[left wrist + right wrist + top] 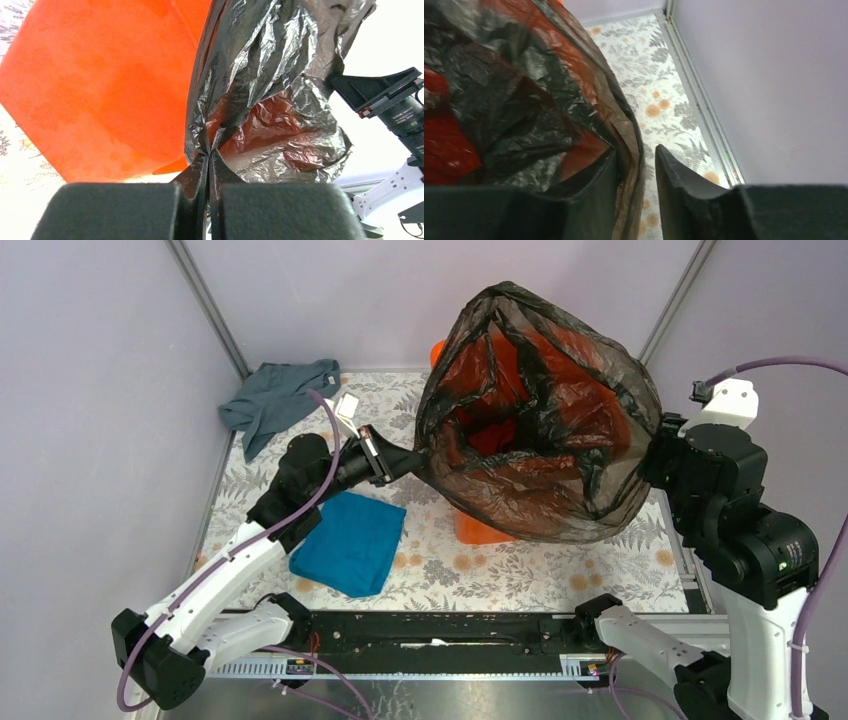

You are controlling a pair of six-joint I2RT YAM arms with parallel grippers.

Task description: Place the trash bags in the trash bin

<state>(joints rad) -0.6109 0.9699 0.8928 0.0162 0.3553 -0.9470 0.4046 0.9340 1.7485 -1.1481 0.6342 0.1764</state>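
Note:
A black see-through trash bag [540, 420] is stretched wide open above and around the orange trash bin [480, 530], whose base shows below the bag. My left gripper [415, 462] is shut on the bag's left edge; the left wrist view shows the film [270, 85] pinched at my gripper [209, 160], with the bin's wall [100, 90] beside it. My right gripper [655, 455] is at the bag's right edge. In the right wrist view it [636, 150] is open, the bag's edge [499, 100] lying against the left finger with a gap to the right finger.
A folded blue cloth [350, 540] lies on the floral tablecloth [560, 565] by the left arm. A grey cloth [275, 400] lies at the back left. Walls close in on both sides; a metal rail [696, 100] runs along the right.

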